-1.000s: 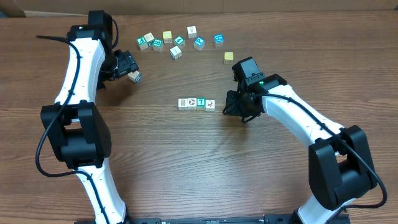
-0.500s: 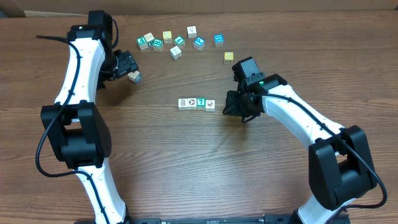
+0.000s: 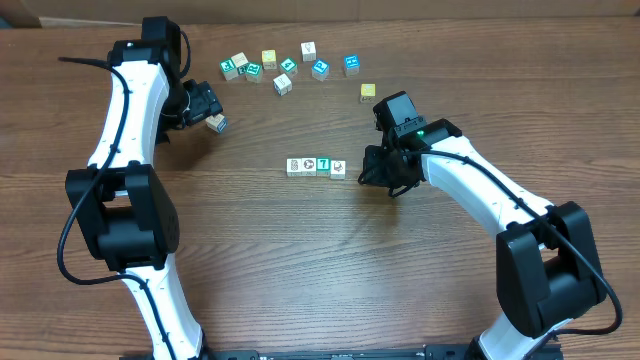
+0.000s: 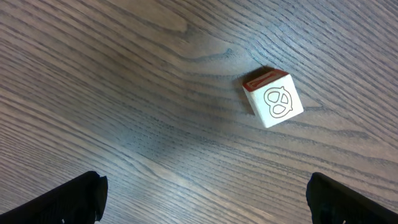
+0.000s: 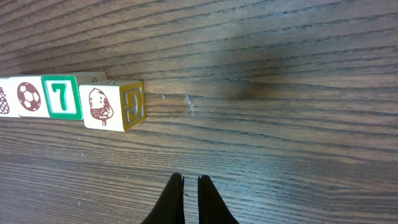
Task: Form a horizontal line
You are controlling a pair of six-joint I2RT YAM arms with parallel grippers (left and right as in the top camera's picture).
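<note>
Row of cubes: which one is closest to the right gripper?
The acorn cube, the end one, beside the green 7 cube.

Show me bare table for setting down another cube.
Bare wood lies below the row, between the left arm and right arm, and between the row and the loose cubes above. Crowded among those cubes near the top edge.

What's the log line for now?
row: four cubes, straight | right gripper: shut, empty, apart from row | left gripper: open, empty, loose cube ahead
</note>
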